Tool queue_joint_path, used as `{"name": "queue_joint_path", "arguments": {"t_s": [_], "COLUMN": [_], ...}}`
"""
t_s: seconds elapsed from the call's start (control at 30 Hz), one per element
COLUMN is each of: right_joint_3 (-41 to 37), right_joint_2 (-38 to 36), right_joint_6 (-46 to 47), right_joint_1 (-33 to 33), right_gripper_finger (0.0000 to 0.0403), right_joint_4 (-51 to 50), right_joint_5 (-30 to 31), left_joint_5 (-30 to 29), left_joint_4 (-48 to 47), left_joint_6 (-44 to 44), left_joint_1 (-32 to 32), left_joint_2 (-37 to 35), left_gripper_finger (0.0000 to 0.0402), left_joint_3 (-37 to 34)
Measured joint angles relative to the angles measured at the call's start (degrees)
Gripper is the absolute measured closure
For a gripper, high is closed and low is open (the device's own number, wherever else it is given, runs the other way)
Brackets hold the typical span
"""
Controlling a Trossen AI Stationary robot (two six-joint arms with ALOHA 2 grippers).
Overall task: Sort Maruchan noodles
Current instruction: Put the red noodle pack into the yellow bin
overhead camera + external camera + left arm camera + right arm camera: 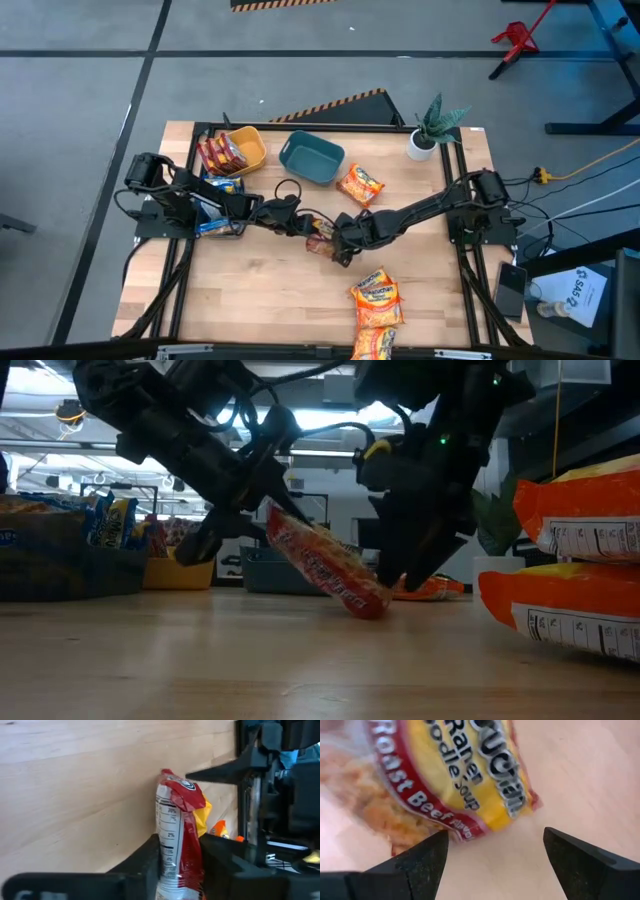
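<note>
Red roast-beef packet (325, 567) mid-table, tilted, one end on the wood, other end pinched up. Orange packets: one (360, 185) flat beside the teal bin, stack (376, 300) at near edge. Red ones (221, 153) in yellow bin, blue ones (218, 205) in the left bin

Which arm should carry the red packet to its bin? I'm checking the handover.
Left, probably: the left gripper already pinches the red packet, and the yellow bin holding red packets is on its side. The right gripper hangs open beside it.
</note>
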Motion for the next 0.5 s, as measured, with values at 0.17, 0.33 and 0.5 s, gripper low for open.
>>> {"name": "queue_joint_path", "arguments": {"t_s": [0.17,0.33,0.5], "right_joint_3": [-0.06,-0.04,-0.06], "right_joint_2": [-3.25,-8.98,-15.49], "right_joint_6": [0.02,0.16,2.48], "right_joint_1": [0.02,0.06,2.77], "right_gripper_finger": [0.0088,0.0088,0.0088], "right_joint_4": [-1.93,-7.74,-17.44], "right_joint_5": [-0.58,-1.21,-1.25], "left_joint_5": [0.00,0.04,0.66], "left_joint_4": [0.49,4.06,5.31], "left_joint_6": [-0.11,-1.54,-2.95], "left_joint_1": [0.21,0.56,1.69], "left_joint_2": [0.00,-0.80,-2.02], "left_gripper_finger": [0.0340,0.0354,0.0356], "left_joint_3": [0.00,0.17,0.15]}}
